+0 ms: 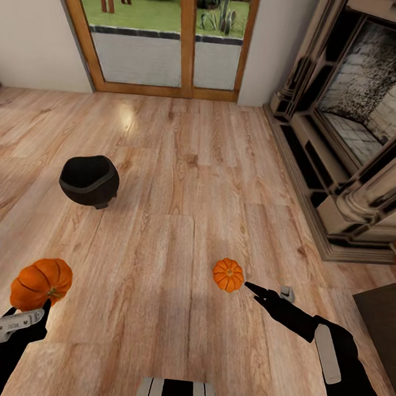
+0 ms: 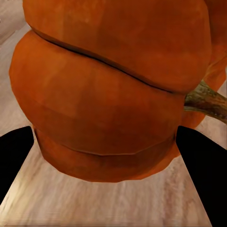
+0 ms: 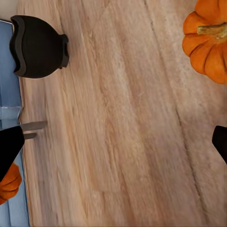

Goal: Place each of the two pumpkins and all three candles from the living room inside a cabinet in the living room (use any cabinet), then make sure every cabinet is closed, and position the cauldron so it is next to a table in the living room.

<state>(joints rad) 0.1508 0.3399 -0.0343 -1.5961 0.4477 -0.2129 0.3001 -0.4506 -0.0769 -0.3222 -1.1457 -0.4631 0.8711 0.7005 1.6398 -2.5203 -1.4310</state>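
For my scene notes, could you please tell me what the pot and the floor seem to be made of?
The pot looks like matte black metal, perhaps cast iron: dull, dark and without shine. The floor looks like varnished light wood planks: grain, seams and a soft glare patch show.

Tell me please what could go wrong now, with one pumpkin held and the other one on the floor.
1. The left gripper holds its pumpkin low on the round body; in the left wrist view the fingers sit near the underside, so it might slip out.
2. The right gripper, open, approaches the floor pumpkin from the side; a touch could roll it away.
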